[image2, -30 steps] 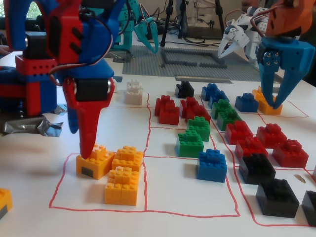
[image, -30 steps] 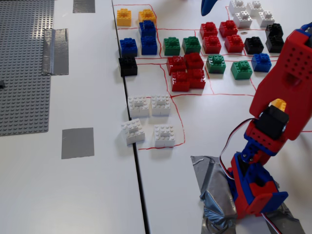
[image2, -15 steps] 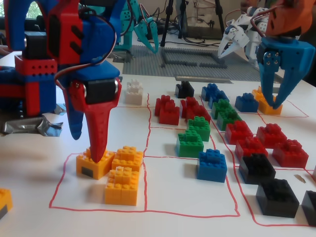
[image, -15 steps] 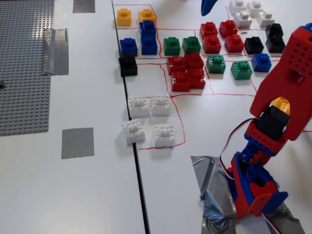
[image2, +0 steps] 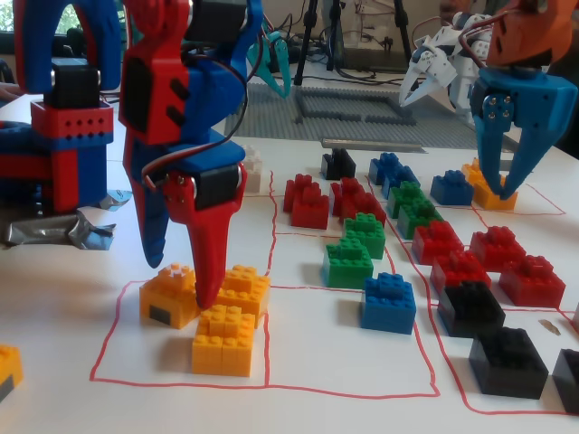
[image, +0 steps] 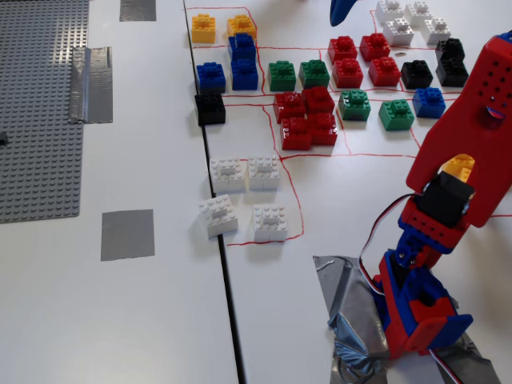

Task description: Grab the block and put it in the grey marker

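White tabletop, dark seam down middle; tripod legs behind; daylight upper left.

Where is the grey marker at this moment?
In a fixed view, the grey marker lies flat on the table's left part, left of the white bricks and below the grey studded baseplate.

End effector down, fingers parted

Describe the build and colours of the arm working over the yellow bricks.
The arm is red and blue printed plastic with black servo blocks and thin red, white and black wires. Its pincer pairs a long tapered red finger with a blue one.
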### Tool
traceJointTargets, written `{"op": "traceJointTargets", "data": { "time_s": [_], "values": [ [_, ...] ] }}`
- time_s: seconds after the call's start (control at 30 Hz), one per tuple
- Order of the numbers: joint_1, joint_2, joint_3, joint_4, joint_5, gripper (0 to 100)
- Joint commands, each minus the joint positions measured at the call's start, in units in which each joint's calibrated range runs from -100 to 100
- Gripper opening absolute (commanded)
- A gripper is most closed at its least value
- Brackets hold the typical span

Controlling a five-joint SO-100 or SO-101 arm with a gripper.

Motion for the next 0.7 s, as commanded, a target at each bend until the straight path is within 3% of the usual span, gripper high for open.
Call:
{"op": "traceJointTargets", "data": {
  "time_s": [0.0, 0.67],
  "values": [
    [-0.37, -1.22, -4.36, -0.64, 0.44, 26],
    [0.81, 1.66, 1.0, -4.12, 0.15, 25]
  ]
}}
